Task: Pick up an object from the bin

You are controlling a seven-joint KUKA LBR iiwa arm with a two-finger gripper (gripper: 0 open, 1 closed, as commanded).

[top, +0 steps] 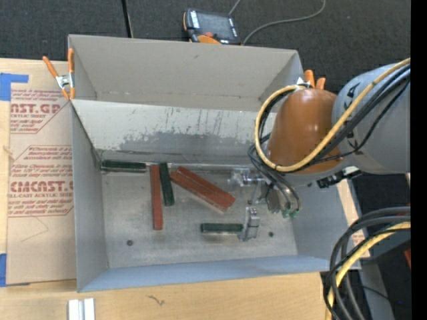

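1. Grey metal bin (87, 199): viewed from above, tall sloping walls around a flat floor. Left bare and open for moving: the near-left floor and the strip along the near wall.
2. Gripper (252, 225): reached in from the right, set low over the near-right floor, under the arm's rounded orange cover (303, 129). Could not tell whether the claw stood wide or narrow.
3. Short dark green bar (220, 228): lay flat on the near floor, running left to right, right end at the gripper. Could not tell whether touching or just beside.
4. Broad red-brown block (202, 187): lay slantwise just far and left of the gripper, near that bar but apart from it.
5. Thin red-brown stick (157, 199): ran near to far at mid-floor, with a stubby dark green piece (165, 192) just beside it on the right.
6. Long dark green strip (123, 167): lay along the foot of the far wall at the left, well apart from the gripper.
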